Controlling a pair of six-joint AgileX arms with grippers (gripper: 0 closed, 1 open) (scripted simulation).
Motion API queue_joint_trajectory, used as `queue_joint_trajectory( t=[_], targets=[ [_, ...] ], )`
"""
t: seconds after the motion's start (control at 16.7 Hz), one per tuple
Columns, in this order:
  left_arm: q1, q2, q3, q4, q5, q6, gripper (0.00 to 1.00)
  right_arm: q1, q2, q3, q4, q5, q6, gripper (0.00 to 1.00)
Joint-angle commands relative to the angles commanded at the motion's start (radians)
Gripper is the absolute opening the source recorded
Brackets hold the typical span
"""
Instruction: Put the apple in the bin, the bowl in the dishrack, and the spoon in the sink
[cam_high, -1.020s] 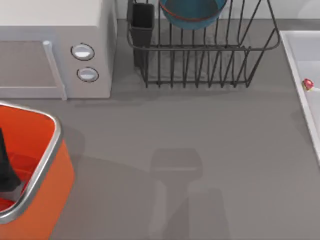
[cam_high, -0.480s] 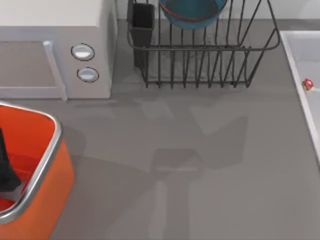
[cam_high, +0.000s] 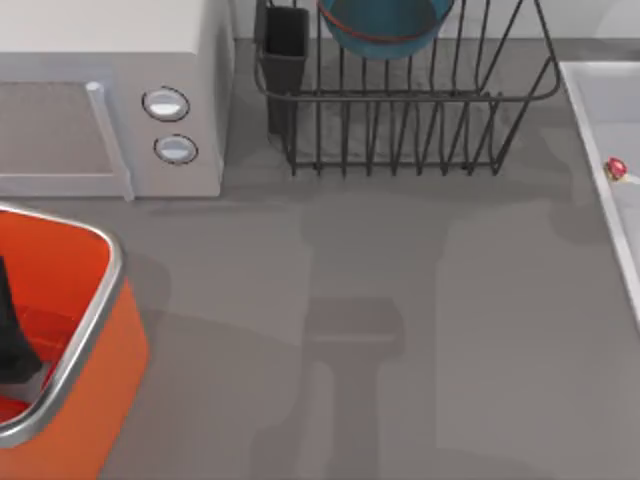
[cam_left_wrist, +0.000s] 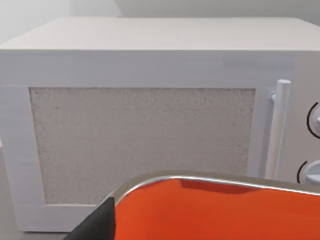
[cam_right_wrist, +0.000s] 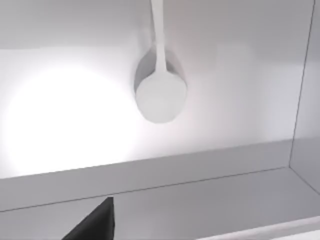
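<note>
Spoon (cam_high: 616, 169), a tiny item with a red end and pale bits, lies inside the smooth white-grey sink (cam_high: 598, 120) at the table's right edge; the right wrist view shows a pale round spoon bowl (cam_right_wrist: 161, 102) on a slim handle against the basin floor. The glazed blue-teal bowl (cam_high: 385, 25) with its reddish-brown edge sits in the dark wire dishrack (cam_high: 400, 110). The glossy orange bin (cam_high: 60, 330), rimmed in silver metal, stands at lower left before the white microwave (cam_left_wrist: 150, 100) with its speckled door. Whether either gripper's jaws are apart or together I cannot tell.
</note>
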Motion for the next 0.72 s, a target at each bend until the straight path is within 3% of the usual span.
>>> queue_joint_trajectory(
  t=[0.3, 0.72],
  targets=[
    [0.000, 0.000, 0.000, 0.000, 0.000, 0.000, 1.00, 0.018, 0.271, 0.255, -0.127, -0.047, -0.085, 1.00],
    [0.000, 0.000, 0.000, 0.000, 0.000, 0.000, 1.00, 0.028, 0.359, 0.330, -0.166, -0.070, -0.105, 1.00]
  ],
)
